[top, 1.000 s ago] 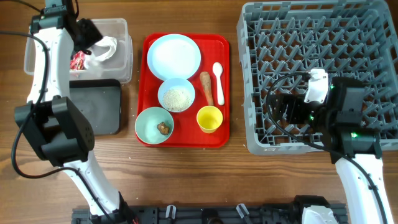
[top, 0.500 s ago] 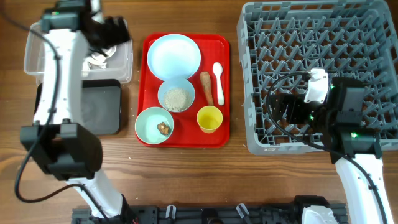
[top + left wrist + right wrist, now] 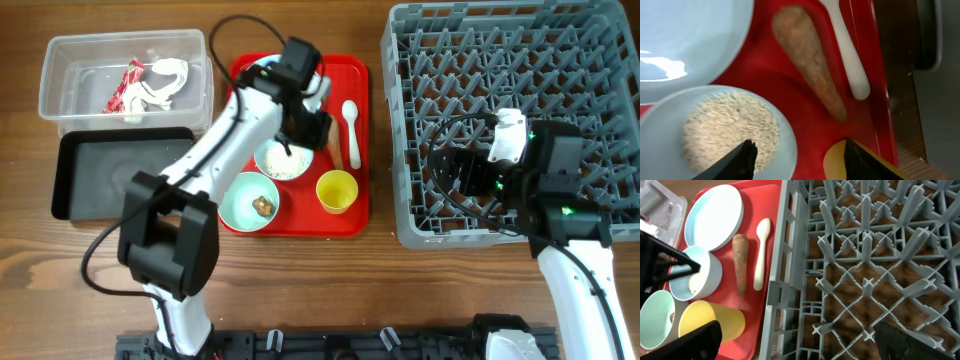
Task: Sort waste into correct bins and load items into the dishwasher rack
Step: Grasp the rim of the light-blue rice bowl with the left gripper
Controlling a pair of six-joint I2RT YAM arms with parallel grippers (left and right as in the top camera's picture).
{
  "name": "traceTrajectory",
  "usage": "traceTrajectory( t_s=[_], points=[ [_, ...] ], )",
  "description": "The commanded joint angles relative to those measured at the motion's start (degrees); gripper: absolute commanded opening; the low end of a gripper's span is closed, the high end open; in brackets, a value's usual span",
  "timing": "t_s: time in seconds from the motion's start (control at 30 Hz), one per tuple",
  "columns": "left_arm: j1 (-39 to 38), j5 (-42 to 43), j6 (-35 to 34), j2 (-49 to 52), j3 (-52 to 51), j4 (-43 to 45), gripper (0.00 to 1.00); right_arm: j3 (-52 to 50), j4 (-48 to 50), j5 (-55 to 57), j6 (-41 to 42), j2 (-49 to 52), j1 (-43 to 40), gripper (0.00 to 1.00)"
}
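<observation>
My left gripper point(image 3: 308, 132) point(image 3: 800, 161) hangs open over the red tray, holding nothing. One finger is above the pale blue bowl of rice point(image 3: 283, 160) point(image 3: 730, 132), the other above the yellow cup point(image 3: 337, 190) point(image 3: 836, 161). Just beyond lie the carrot-like root point(image 3: 333, 145) point(image 3: 807, 55) and the white spoon point(image 3: 351, 118) point(image 3: 850, 50). The pale blue plate point(image 3: 685, 40) point(image 3: 715, 222) is partly under my left arm. A teal bowl point(image 3: 243, 195) holds a brown lump point(image 3: 263, 205). The wrapper point(image 3: 128, 88) and tissue point(image 3: 165, 80) lie in the clear tub point(image 3: 60, 70). My right gripper point(image 3: 455, 175) point(image 3: 805, 342) stands open over the rack point(image 3: 500, 50) point(image 3: 865, 255).
The black tray point(image 3: 120, 175) sits in front of the clear tub at the left. The red tray point(image 3: 355, 215) lies between the bins and the rack, on a wooden table point(image 3: 60, 270). My left arm stretches diagonally across the red tray's left half.
My left arm has swung right from over the clear tub to over the red tray. Wrapper and tissue now lie uncovered in the tub. The right arm has not moved.
</observation>
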Motion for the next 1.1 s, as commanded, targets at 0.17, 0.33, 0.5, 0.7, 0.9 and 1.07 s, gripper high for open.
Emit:
traceTrajectory(
  t_s=[0.17, 0.33, 0.5, 0.7, 0.9, 1.07],
  points=[
    [-3.04, -2.47, -1.60, 1.01, -10.01, 7.87, 0.49, 1.11, 0.22, -0.98, 0.85, 0.83, 0.04, 1.00],
    [-3.06, -7.50, -6.14, 1.31, -11.02, 9.09, 0.33, 1.11, 0.09, -0.98, 0.83, 0.83, 0.04, 1.00],
    [-3.06, -7.89, -6.14, 1.38, -12.96, 11.93, 0.26, 1.11, -0.09, -0.98, 0.87, 0.83, 0.04, 1.00],
    [-3.06, -7.89, -6.14, 1.46, -12.96, 12.31, 0.04, 1.11, -0.42, -0.98, 0.85, 0.83, 0.04, 0.99],
    [-3.06, -3.65, -6.16, 0.76, -11.50, 9.84, 0.04, 1.11, -0.42, -0.98, 0.87, 0.83, 0.04, 1.00],
    [-2.08, -3.56, -6.14, -2.36, -3.93, 1.27, 0.04, 1.11, -0.04, -0.98, 0.85, 0.83, 0.04, 1.00]
  ],
)
